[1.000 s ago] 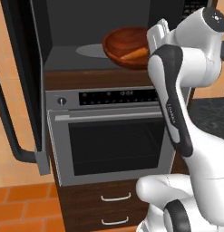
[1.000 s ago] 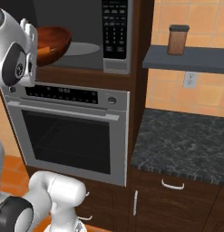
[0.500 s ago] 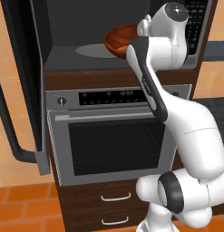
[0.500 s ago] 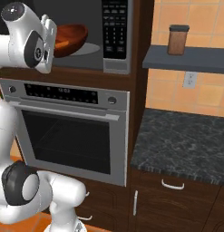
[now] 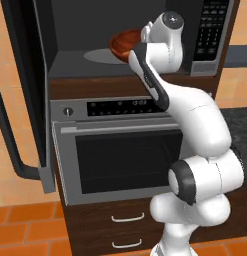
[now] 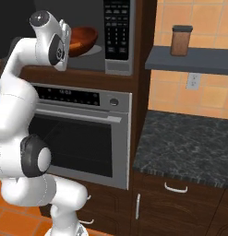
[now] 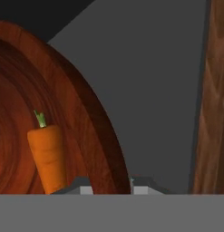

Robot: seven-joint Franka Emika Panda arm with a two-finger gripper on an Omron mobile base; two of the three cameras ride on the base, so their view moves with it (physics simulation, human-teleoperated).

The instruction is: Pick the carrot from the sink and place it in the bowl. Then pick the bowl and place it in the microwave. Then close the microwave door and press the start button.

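Note:
The reddish-brown wooden bowl [image 5: 124,44] is inside the open microwave [image 5: 210,35], just over its grey turntable [image 5: 101,56]. My gripper [image 7: 109,188] is shut on the bowl's rim [image 7: 88,118], one fingertip on each side. The small orange carrot [image 7: 49,156] lies inside the bowl, its green stub pointing away from the hand. From the right, the bowl [image 6: 84,38] pokes out beyond my hand, next to the keypad panel [image 6: 116,27]. The microwave door [image 5: 26,95] stands swung wide open at the left. The sink is out of view.
Below the microwave is the wall oven [image 5: 125,160] with a horizontal bar, and drawers [image 5: 127,218] under it. To the right are a dark stone counter [image 6: 189,143] and a shelf carrying a brown jar [image 6: 181,40]. A wooden cabinet edge [image 7: 215,95] is close to the hand.
The arm has reached up and forward, carrying the bowl deeper into the microwave cavity. The hand has turned, and the door has stayed open.

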